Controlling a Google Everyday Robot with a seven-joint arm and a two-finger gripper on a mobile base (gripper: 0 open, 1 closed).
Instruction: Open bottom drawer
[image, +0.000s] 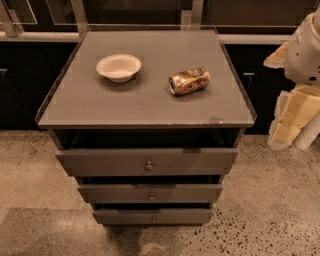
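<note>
On the grey tabletop (75, 107) a white bowl (118, 66) sits to the left and a crushed can (189, 81) lies on its side right of centre, the two well apart. At the far right edge the tool (287, 125) hangs beside the tabletop at about its level, touching nothing; it is open. The bottom drawer (125, 216) is the lowest, narrowest-looking front, just above the floor (270, 210), with its tiny knob (153, 219) at centre, and it looks not yet pulled out. The likeliest trouble is taking the wrong front: the middle drawer (115, 194) lies just above, with a second knob (151, 196) on the same vertical line, so a slightly high approach would land there. The tiny knob would probably slip from a poor grip. The tool must also come in from well off to the side and go low, where the arm (305, 45) could knock the tabletop's corner and set the can rolling. Count: three drawer fronts, three knobs, one bowl, one can, one tool.
</note>
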